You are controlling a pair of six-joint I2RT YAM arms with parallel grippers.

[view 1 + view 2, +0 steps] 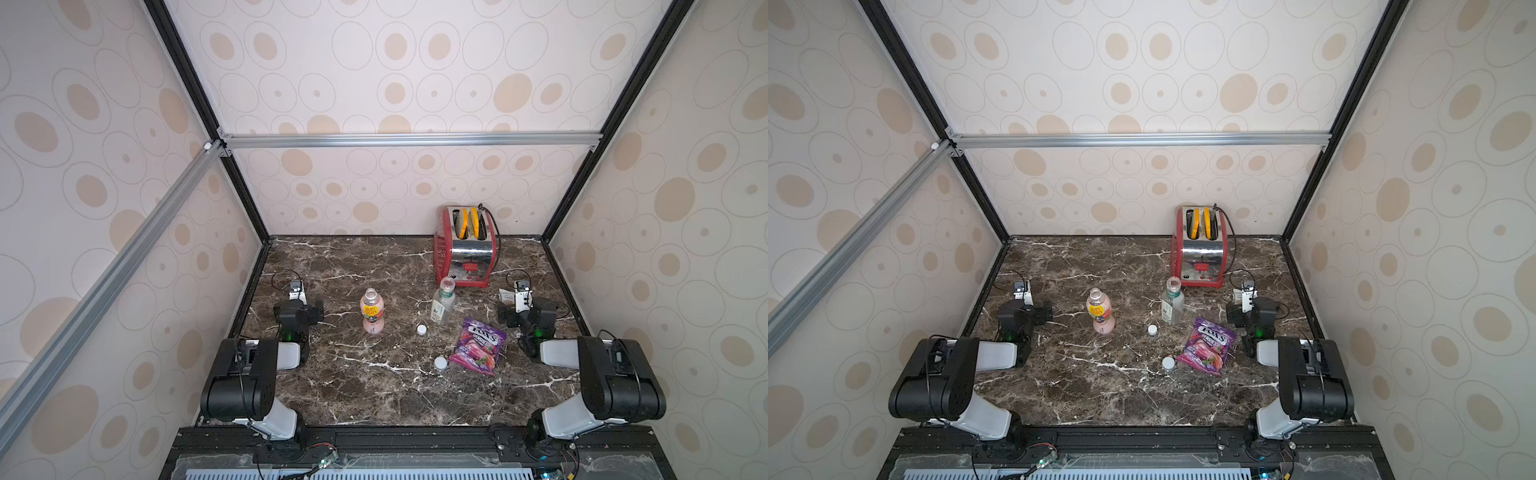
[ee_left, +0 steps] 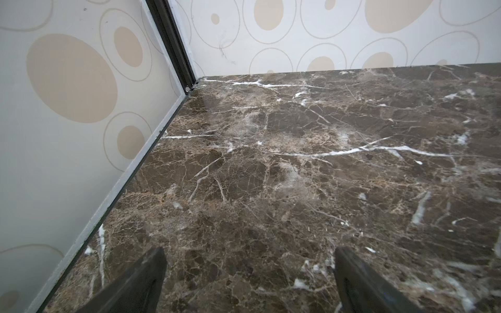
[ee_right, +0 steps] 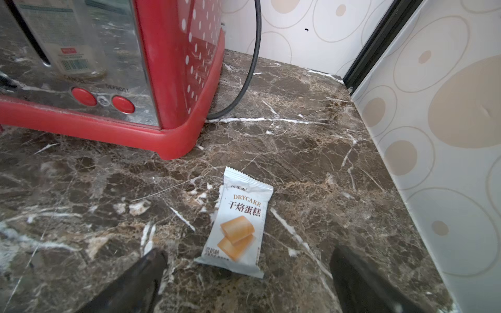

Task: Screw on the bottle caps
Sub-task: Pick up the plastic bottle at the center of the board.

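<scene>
Two open bottles stand on the marble table. The pink one (image 1: 372, 311) (image 1: 1100, 311) with a yellow-red label is left of centre. The clear one (image 1: 443, 301) (image 1: 1172, 301) with a white-green label stands in front of the toaster. Both white caps lie on the table: the smaller cap (image 1: 422, 330) (image 1: 1152, 330) between the bottles, the wider cap (image 1: 440, 363) (image 1: 1168, 363) nearer the front. My left gripper (image 2: 249, 252) is open over bare marble near the left wall. My right gripper (image 3: 248, 253) is open near the right wall, holding nothing. No bottle or cap shows in either wrist view.
A red toaster (image 1: 465, 247) (image 3: 108, 67) stands at the back with its black cord (image 3: 252, 67) trailing behind. A purple candy bag (image 1: 478, 347) lies right of the wider cap. A small white cake packet (image 3: 241, 222) lies on the table just ahead of my right gripper.
</scene>
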